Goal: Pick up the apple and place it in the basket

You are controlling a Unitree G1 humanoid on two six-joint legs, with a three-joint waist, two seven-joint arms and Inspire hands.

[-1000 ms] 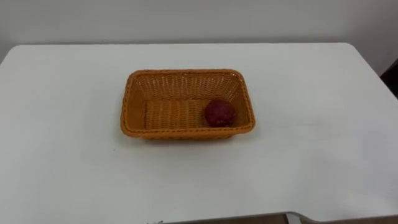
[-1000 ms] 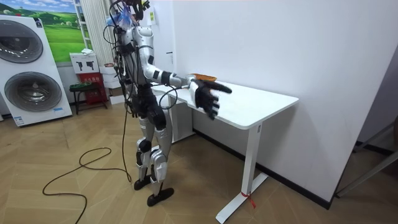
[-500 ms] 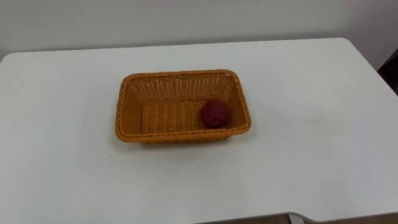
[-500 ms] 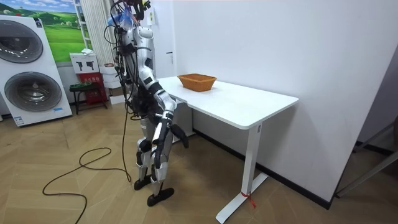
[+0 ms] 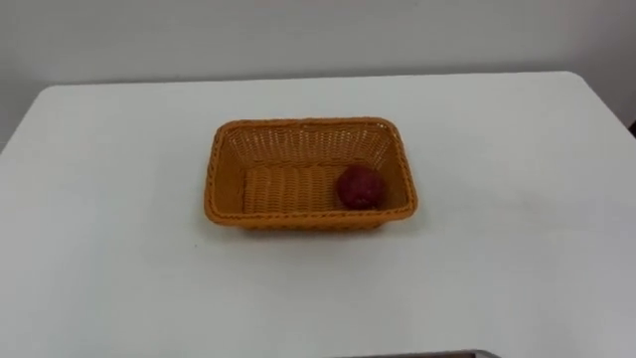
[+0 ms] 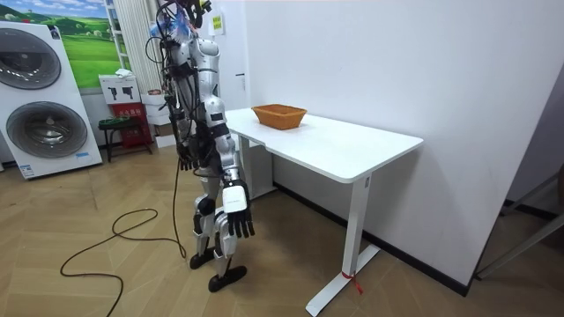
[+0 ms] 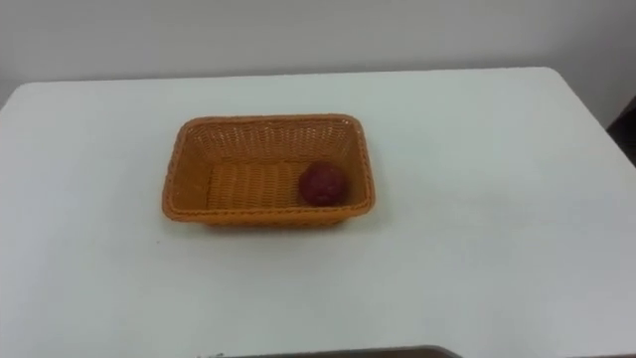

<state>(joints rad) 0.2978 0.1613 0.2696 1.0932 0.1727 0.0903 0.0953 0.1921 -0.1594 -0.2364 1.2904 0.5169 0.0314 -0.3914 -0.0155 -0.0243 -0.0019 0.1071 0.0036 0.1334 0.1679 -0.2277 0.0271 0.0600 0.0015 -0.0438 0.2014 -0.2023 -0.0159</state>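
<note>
A white table (image 5: 517, 199) spreads on all sides of the wicker basket (image 5: 224, 189). The apple (image 5: 360, 187) lies inside the basket, in its near right corner. Well away from the basket, the right hand (image 6: 236, 222) hangs low with loose, empty fingers. The left hand (image 6: 185, 162) hangs farther from the basket, and I cannot tell how its fingers are set.

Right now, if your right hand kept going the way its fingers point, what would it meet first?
The right hand hangs open at the robot's side, fingers pointing down, so it would probably reach the wooden floor first. The table stands off that line.
</note>
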